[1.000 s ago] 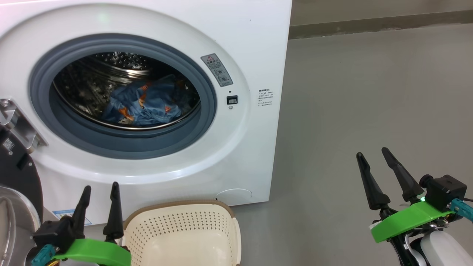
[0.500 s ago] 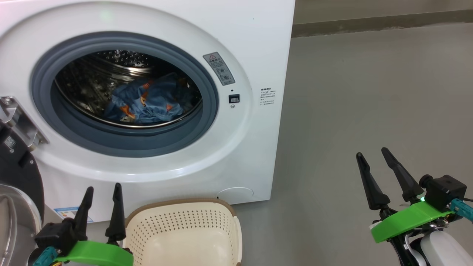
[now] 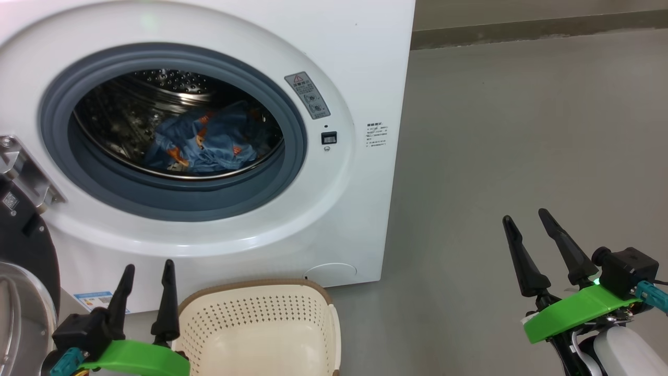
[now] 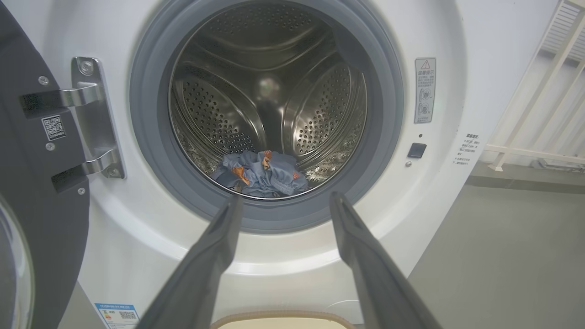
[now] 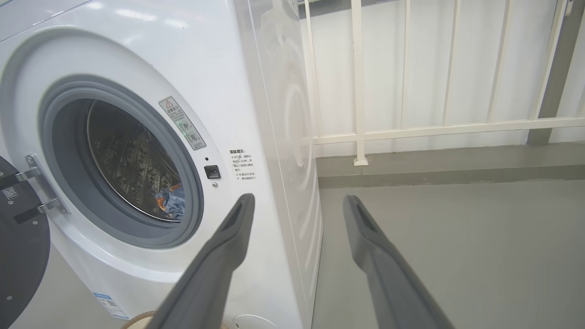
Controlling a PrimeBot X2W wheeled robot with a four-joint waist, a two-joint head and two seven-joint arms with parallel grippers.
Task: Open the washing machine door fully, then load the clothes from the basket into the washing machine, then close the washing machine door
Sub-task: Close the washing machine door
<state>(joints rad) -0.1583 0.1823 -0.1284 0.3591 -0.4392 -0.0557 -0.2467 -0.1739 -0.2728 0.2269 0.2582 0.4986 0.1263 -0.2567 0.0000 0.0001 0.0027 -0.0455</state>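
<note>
Gaping empty, left gripper [image 3: 148, 265] and right gripper [image 3: 524, 215] flank basket [image 3: 250, 286] (left seemingly clears rim).

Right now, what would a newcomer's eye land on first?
The white washing machine looms at the head view's left, door swung open at its left edge, blue printed clothes lying in the drum. Below it stands the cream basket, nothing showing inside, the open left gripper just beside it.

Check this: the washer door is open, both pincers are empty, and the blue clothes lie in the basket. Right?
No: the clothes lie inside the washing machine, not the basket, as the head view shows. The door is open; the left pincer and right pincer are empty.
</note>
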